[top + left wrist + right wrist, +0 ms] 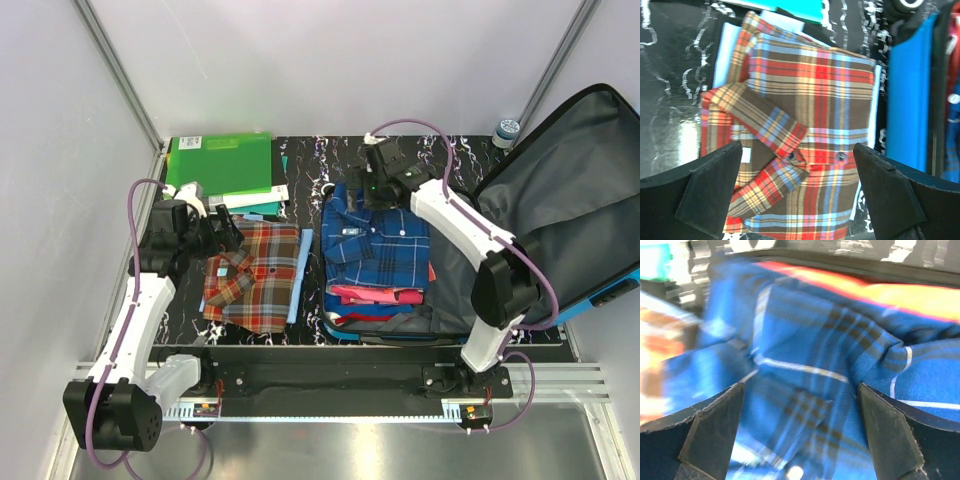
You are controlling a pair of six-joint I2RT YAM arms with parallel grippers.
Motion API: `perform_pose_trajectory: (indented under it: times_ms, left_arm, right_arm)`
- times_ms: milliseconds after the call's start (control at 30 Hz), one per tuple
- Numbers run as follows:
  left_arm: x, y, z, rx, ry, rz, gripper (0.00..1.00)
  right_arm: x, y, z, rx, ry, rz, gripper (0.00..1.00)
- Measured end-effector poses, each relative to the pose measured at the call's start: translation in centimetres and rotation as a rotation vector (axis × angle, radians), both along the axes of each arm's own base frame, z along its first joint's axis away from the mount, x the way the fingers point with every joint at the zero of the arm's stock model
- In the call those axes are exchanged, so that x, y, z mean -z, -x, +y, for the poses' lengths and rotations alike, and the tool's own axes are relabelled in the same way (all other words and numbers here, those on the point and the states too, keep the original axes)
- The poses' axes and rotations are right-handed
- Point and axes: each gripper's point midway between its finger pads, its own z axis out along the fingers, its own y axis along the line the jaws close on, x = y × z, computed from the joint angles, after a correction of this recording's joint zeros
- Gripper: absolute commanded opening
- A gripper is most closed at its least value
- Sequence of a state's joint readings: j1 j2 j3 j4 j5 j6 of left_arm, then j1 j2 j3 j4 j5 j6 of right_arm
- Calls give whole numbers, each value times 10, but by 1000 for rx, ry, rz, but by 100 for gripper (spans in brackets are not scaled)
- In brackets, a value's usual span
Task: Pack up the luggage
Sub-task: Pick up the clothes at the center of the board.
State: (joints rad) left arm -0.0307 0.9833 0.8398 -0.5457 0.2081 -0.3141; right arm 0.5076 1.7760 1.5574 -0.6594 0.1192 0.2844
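The blue luggage lies open at the right, its grey-lined lid raised. Folded clothes fill its base, with a blue plaid shirt on top and red garments beneath. My right gripper hovers open over the far end of that blue shirt, holding nothing. A folded red and brown plaid shirt lies on the dark table left of the luggage. At this shirt's far left corner my left gripper stands open, its fingers straddling the cloth from above.
Green folders and a teal one lie at the back left, just behind the red shirt. The luggage's blue side wall stands close on the right of that shirt. A small round roll sits at the back right. White walls enclose the table.
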Motion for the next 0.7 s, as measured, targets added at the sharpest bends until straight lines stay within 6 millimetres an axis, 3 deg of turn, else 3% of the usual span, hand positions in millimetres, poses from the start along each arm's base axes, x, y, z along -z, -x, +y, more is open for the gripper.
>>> perform_pose_trajectory:
  times_ms: [100, 200, 300, 367, 433, 500, 700]
  left_arm:
    - [1, -1, 5, -20, -17, 1, 99]
    - [1, -1, 5, -17, -20, 0, 99]
    - [1, -1, 4, -13, -21, -2, 99]
    - [0, -1, 5, -13, -25, -5, 99]
    - [-1, -2, 6, -9, -33, -9, 99]
    - [-2, -2, 6, -6, -39, -12, 99]
    - [-2, -1, 7, 2, -50, -13, 99]
  right_arm:
    - [-31, 19, 34, -71, -47, -40, 97]
    - [-65, 56, 94, -206, -147, -90, 96]
    - [-77, 99, 145, -323, -247, -73, 96]
    - [-74, 126, 170, -380, -291, -44, 96]
    - [-63, 147, 181, -407, -297, -7, 96]
    - [-50, 154, 182, -400, -280, 17, 96]
    - [-40, 141, 171, -332, -236, 3, 97]
